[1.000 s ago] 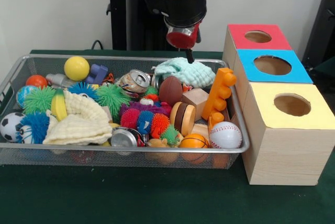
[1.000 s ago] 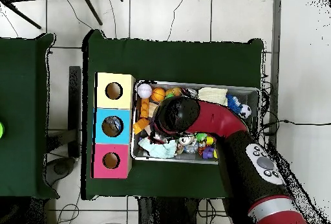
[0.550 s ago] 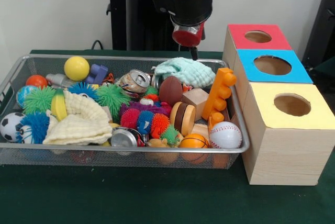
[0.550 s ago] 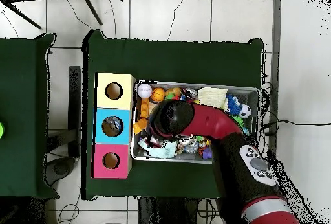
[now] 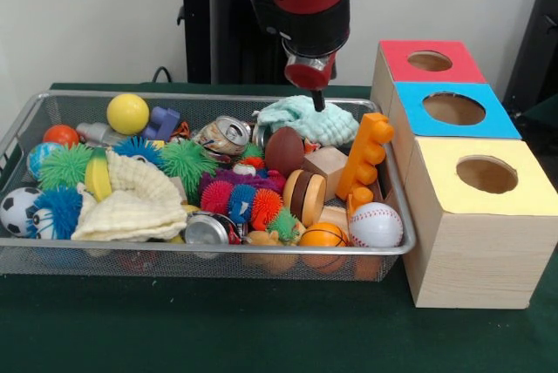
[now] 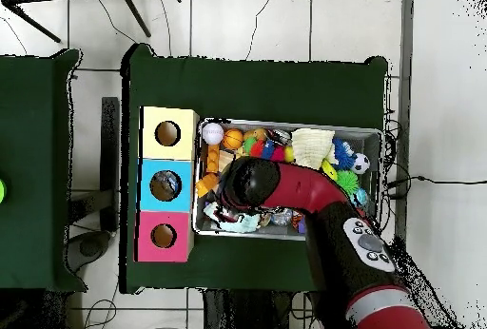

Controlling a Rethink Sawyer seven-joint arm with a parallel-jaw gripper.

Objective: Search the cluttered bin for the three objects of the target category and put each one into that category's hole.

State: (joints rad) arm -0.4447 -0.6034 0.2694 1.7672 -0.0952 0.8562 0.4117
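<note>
One wire bin (image 5: 17, 133) holds two cloths: one mint (image 5: 307, 118), one pale yellow (image 5: 131, 199). Two crushed cans (image 5: 223, 134) lie among at least six spiky balls (image 5: 187, 162). One baseball (image 5: 376, 224), one basketball (image 5: 323, 235), one soccer ball (image 5: 17, 209) and one yellow ball (image 5: 128, 113) show. Three boxes (image 5: 471, 216) stand right, one hole each.
</note>
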